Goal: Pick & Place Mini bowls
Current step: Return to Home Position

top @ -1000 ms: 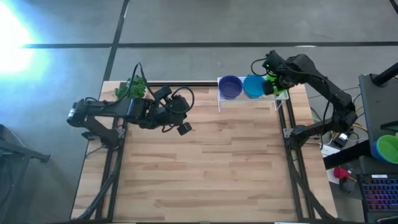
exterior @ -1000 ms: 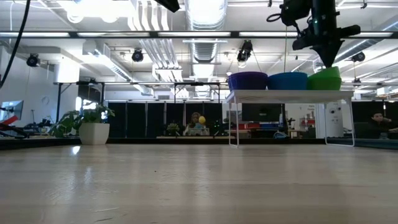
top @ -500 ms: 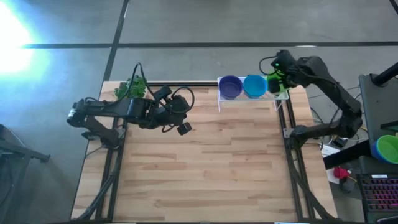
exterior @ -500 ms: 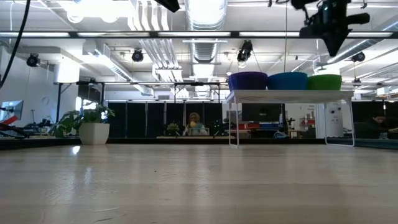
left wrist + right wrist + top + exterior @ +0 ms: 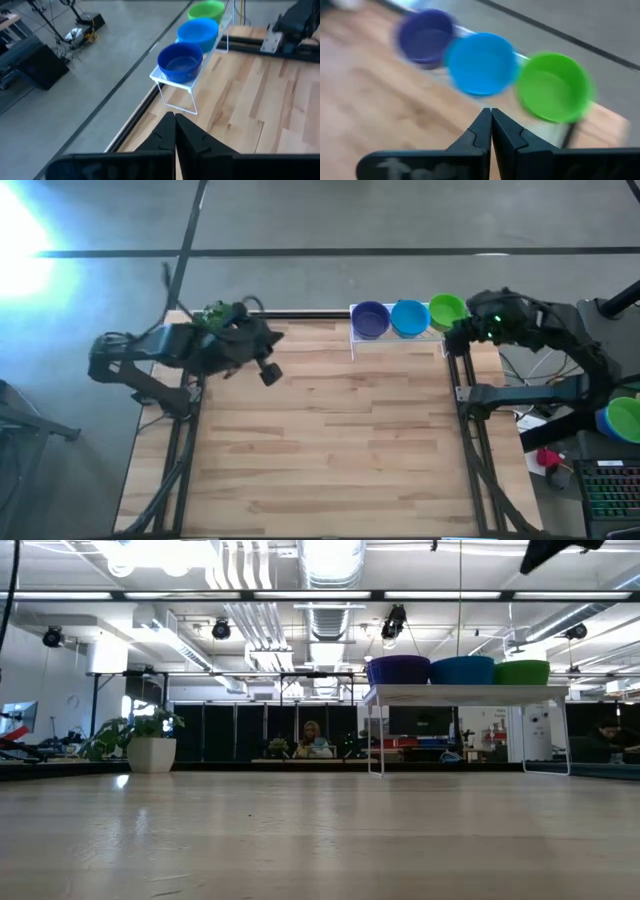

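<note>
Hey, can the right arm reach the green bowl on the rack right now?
Probably yes. The right gripper hangs just off the end of the rack, shut and empty; the green bowl sits uncovered at that end, with nothing between them.

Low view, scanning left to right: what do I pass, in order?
Potted plant → person in the room behind → purple bowl → blue bowl → green bowl. The three bowls sit side by side on the white wire rack.

A robotics lab in an open industrial hall: exposed ceiling ducts [image 5: 243, 620], strip lights [image 5: 300, 595], concrete floor [image 5: 350, 215], wooden worktable [image 5: 330, 445], a lit keyboard [image 5: 612, 492] at the right.
</note>
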Controlling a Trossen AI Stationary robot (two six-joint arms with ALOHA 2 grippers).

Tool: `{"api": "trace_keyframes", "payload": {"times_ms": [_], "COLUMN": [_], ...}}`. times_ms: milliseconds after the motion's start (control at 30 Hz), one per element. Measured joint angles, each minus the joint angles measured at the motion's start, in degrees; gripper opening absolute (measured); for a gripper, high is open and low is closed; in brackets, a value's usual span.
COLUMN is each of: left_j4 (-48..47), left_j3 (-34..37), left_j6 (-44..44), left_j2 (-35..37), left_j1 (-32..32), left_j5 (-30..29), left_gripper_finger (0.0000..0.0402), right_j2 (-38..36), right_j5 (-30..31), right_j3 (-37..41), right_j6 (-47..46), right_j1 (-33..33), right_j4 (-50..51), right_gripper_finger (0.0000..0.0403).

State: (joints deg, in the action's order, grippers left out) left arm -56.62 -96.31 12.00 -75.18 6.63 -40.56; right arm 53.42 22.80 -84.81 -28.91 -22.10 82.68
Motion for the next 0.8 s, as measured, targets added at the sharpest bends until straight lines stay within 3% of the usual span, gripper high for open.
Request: {"api": "trace_keyframes", "payload": {"times_ms": [300, 467, 633, 800], "left_j4": [0.2, 5.1, 15.3, 24.3], "left_j3": [4.2, 10.4, 19.0, 28.1], "left_j6": [-2.3, -2.4, -7.5, -10.0], "left_j2": [9.6, 16.4, 23.7, 30.9], "left_j1": [0.0, 0.0, 0.0, 0.0], "left_j5": [0.2, 4.7, 11.2, 14.5], "left_gripper_finger": [0.0000, 0.0000, 0.0000, 0.0000], "right_j2": [-2.7, -3.6, -6.5, -11.2], "right_j5": [-8.8, -14.8, -21.2, -21.9], "right_j3": [2.7, 5.0, 9.4, 14.8], "right_j6": [6.9, 11.9, 17.0, 17.4], "right_j1": [20.8, 29.8, 36.2, 38.5], "right_j4": [-11.1, -19.6, -30.0, -36.3], "right_gripper_finger": [0.0008, 0.0008, 0.0008, 0.0008]}}
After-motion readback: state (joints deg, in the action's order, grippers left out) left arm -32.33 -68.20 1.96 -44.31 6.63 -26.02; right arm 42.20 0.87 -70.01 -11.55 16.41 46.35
